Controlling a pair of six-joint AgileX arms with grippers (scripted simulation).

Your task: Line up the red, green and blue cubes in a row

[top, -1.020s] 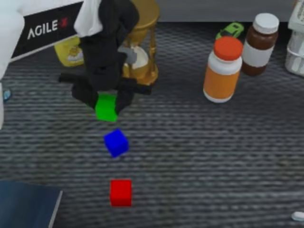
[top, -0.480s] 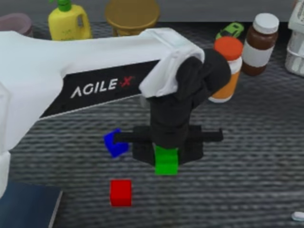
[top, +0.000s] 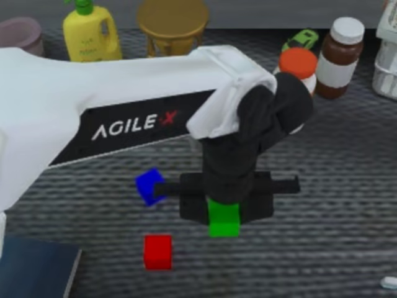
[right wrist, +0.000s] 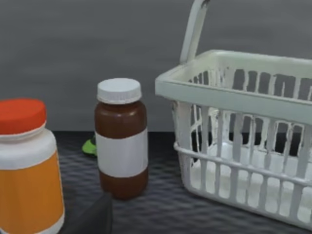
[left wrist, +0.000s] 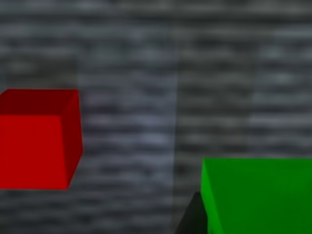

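From above, you can read "AGILE X" in white and red on the black panel of your left arm, which reaches across the grey ribbed mat (top: pixel 347 186). Your left gripper (top: pixel 224 218) pinches the green cube (top: pixel 224 220); only the cube's near part shows below the black fingers. The red cube (top: pixel 157 251) sits to its left, slightly nearer the bottom edge. The blue cube (top: pixel 148 185) lies above the red one, partly covered by the gripper's black bar. The arm hides most of the orange bottle (top: pixel 298 63), leaving its round red-orange cap. The brown bottle (top: pixel 337 57) carries a blank white label. A lime toy car (top: pixel 301 38), a yellow jug (top: pixel 90 31) and a gold stool-like object (top: pixel 173 20) stand along the far edge.

Your left wrist view is blurred: a glossy red cube (left wrist: pixel 36 139) rests on the mat, with the green cube (left wrist: pixel 258 195) cut off at the frame edge.

Your right wrist view shows the orange bottle (right wrist: pixel 29 170), brown bottle (right wrist: pixel 121 139) and a white slatted plastic basket (right wrist: pixel 243 146), cut off. You cannot tell the right gripper's state.
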